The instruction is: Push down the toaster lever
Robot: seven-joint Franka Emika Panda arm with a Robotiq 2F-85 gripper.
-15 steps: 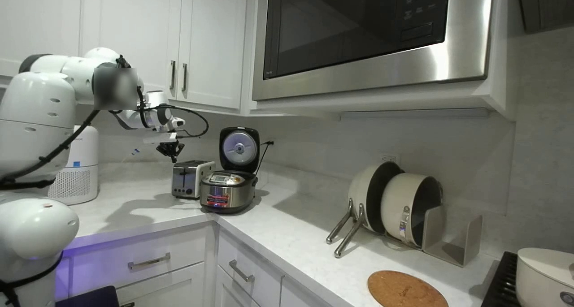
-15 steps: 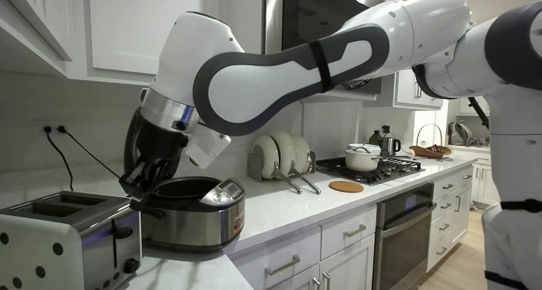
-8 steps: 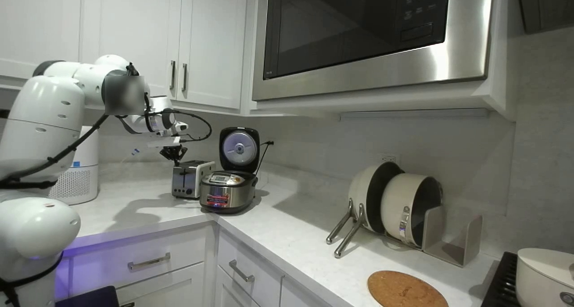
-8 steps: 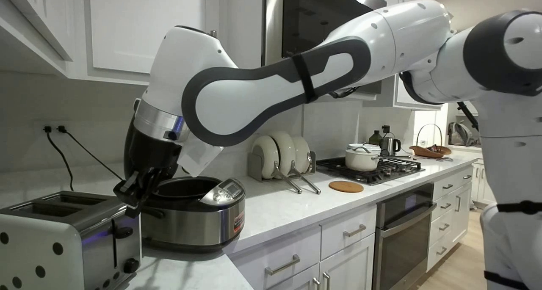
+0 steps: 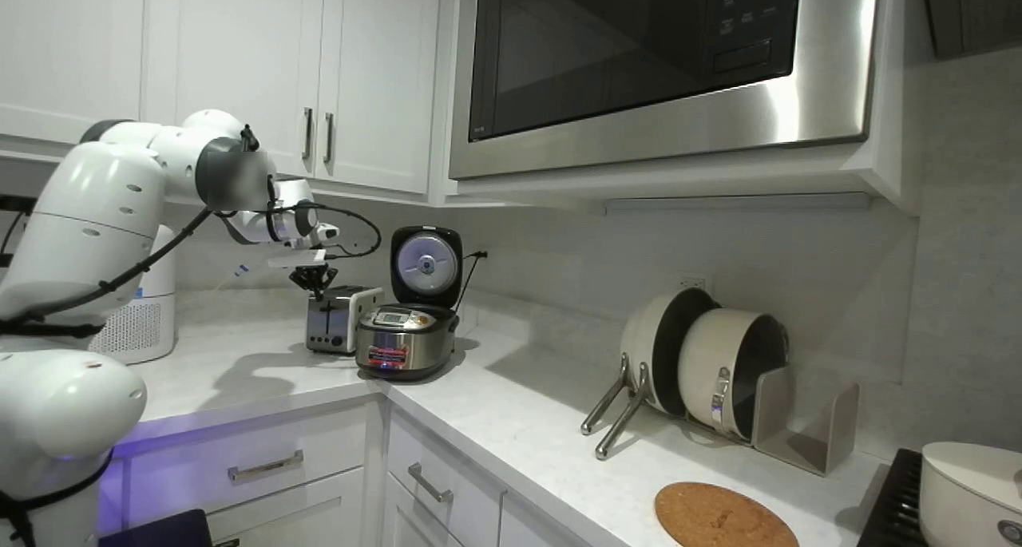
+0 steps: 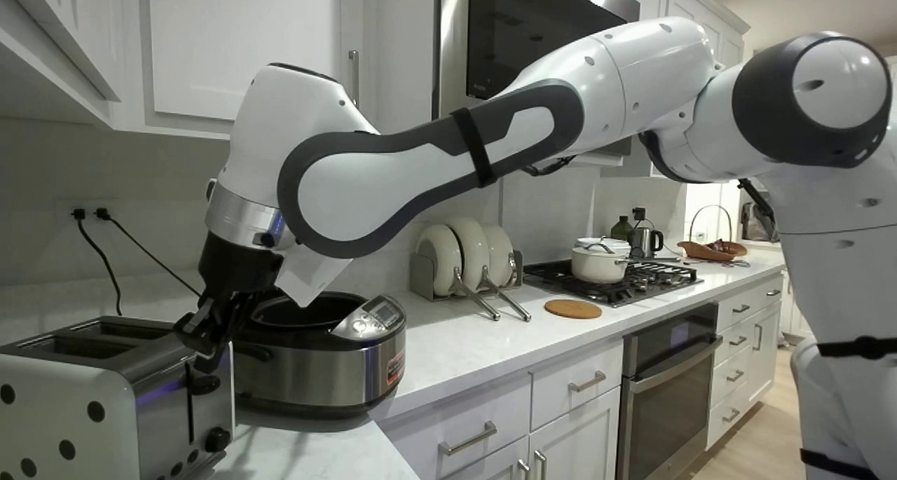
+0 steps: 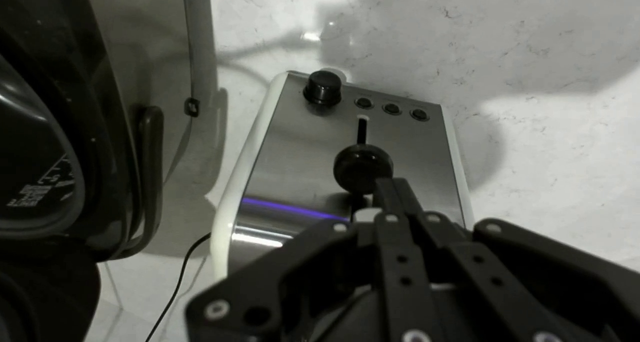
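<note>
The toaster stood upright on the bench, set back from the front edge and just beside the round cooker. The cooker occupied the inner corner of the front edge, its lid raised. The toaster's front panel faced the front edge and carried 1 dial, 3 buttons and 1 lever. The lever was positioned near the upper end of its slot.

The gripper was tilted downward at the panel. The jaws were clenched, with the 2 fingers aligned side by side. In an exterior view, the fingertips were located just above the lever; contact could not be determined.

Pans stood on edge in a rack along the rear edge of the bench. A cork mat lay flat nearer the front edge.
</note>
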